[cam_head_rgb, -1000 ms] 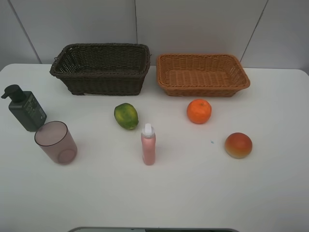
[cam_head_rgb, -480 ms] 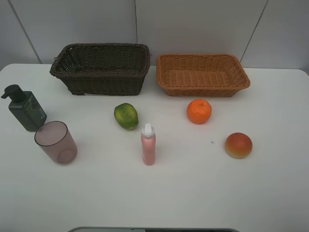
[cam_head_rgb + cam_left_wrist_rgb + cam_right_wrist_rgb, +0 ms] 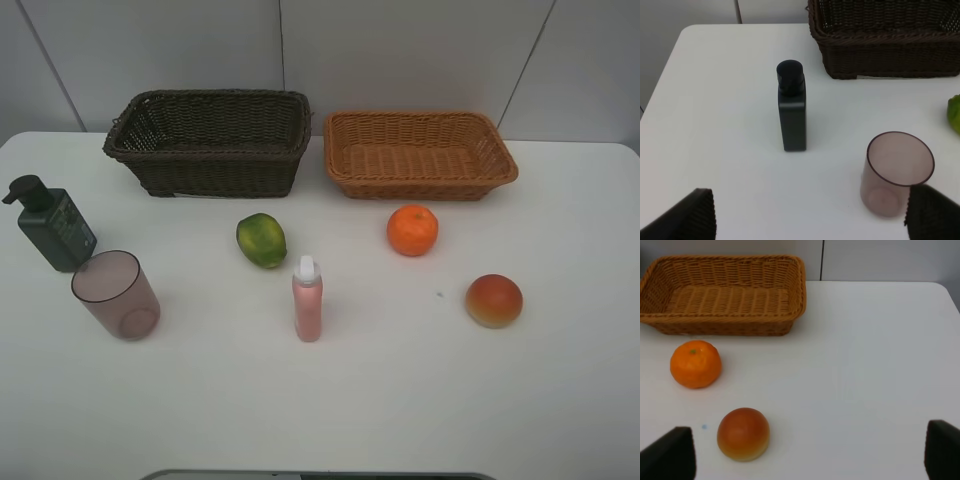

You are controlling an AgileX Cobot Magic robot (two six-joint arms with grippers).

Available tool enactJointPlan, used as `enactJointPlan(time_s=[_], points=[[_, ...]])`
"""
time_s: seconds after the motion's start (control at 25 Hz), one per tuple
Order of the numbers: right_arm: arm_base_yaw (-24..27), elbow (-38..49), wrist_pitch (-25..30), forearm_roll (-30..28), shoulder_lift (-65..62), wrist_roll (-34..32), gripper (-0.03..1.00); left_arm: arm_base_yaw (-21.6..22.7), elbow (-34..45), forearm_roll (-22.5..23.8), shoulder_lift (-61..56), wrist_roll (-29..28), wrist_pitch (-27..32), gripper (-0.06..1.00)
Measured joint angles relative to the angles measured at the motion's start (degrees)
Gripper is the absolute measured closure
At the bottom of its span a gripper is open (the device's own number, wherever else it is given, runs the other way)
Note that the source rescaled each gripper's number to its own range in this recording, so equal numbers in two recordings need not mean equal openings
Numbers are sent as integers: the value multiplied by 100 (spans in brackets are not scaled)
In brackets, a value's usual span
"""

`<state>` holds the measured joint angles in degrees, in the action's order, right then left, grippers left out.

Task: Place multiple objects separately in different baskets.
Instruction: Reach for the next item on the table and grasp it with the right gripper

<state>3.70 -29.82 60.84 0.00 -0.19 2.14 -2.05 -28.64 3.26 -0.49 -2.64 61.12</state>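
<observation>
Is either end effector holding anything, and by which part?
Nothing is held: the left end effector and the right end effector both stand open and empty.

Left end effector, right end effector: black blocky fingers.

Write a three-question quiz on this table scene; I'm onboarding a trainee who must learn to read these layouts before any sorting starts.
1. True or false: the pink bottle lies on its side.
2. Which object stands nearest the mauve cup?
A) the red-yellow fruit
B) the dark green pump bottle
C) the green fruit
3. Fill in the blank: the fruit closest to the orange-tan basket is the ____.

Key
1. False: it stands upright, white cap on top.
2. B
3. orange
</observation>
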Motion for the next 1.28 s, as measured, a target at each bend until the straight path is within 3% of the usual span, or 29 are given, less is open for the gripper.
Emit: enactJointPlan(time_s=[0.4, 0.8, 1.28], points=[[0, -85, 8, 104, 246, 0, 3, 0, 0, 0, 0, 0, 0, -4], [0, -1500, -66, -30, 3112, 0, 3, 0, 0, 0, 0, 0, 0, -4], [-136, -1582, -281, 0, 5771, 0, 3, 0, 0, 0, 0, 0, 0, -4]])
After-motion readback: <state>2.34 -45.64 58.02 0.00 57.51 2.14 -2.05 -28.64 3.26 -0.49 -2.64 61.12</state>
